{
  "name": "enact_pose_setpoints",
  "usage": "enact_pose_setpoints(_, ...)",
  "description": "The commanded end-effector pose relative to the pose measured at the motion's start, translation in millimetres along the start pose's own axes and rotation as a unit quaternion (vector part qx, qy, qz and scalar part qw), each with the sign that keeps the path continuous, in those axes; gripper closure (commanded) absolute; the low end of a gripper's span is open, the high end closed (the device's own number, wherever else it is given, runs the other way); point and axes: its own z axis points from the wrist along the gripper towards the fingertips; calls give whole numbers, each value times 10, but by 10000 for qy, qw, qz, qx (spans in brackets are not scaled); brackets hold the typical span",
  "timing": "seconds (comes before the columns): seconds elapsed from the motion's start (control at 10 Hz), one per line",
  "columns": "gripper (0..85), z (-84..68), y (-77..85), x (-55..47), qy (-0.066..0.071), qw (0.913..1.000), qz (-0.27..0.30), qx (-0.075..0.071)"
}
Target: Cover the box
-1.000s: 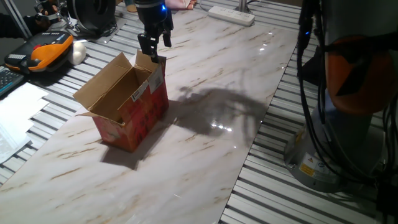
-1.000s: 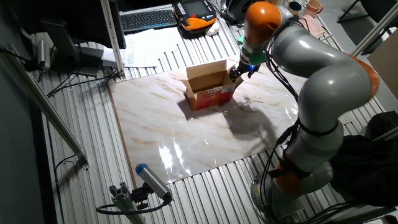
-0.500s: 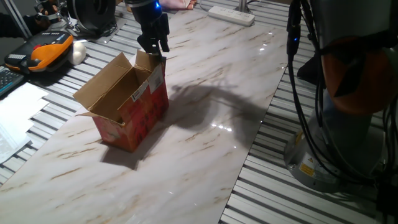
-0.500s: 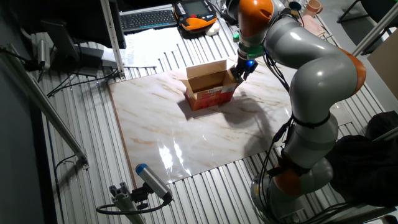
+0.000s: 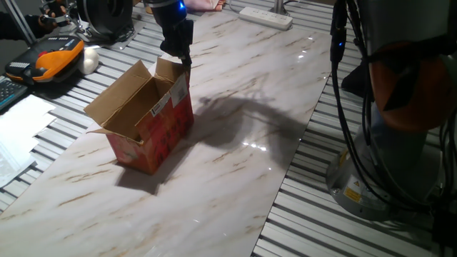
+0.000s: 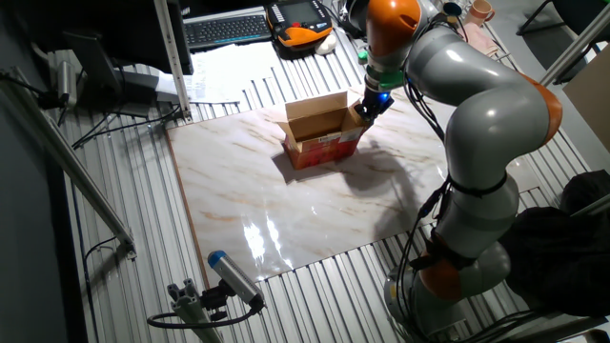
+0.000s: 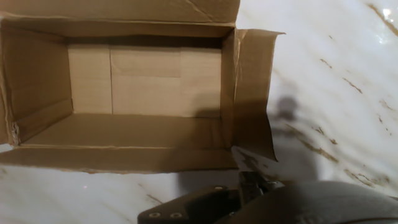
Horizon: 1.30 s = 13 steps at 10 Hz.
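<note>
The box (image 5: 146, 118) stands open on the marble board, red outside and brown inside, with a white label (image 5: 163, 104) on one long side. Its short end flap (image 5: 171, 71) stands upright. My gripper (image 5: 183, 60) hangs right at the top edge of that end flap, at the box's far end. The other fixed view shows the gripper (image 6: 366, 109) at the right end of the box (image 6: 322, 138). The hand view looks down into the empty box (image 7: 143, 81), with the end flap (image 7: 254, 93) at the right and one finger (image 7: 247, 163) by its lower corner. The jaw gap is hidden.
The marble board (image 5: 235, 164) lies on a slatted metal table. An orange device (image 5: 53, 57) and papers (image 5: 21, 125) sit to the left, a power strip (image 5: 265, 17) at the back. The arm's base (image 5: 371, 178) stands to the right.
The gripper has closed at the top of the box's end flap. The box has not moved.
</note>
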Motion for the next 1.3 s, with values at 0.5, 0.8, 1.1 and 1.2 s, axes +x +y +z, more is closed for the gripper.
enact_pose_setpoints(0.5,850,-1,2,-3,-23,9996,279,-9)
enact_pose_setpoints(0.8,850,-27,-8,-3,22,9980,574,-251)
enact_pose_setpoints(1.1,850,-9,-24,1,-109,9985,507,-171)
enact_pose_setpoints(1.2,850,-33,-43,1,-139,9985,507,-178)
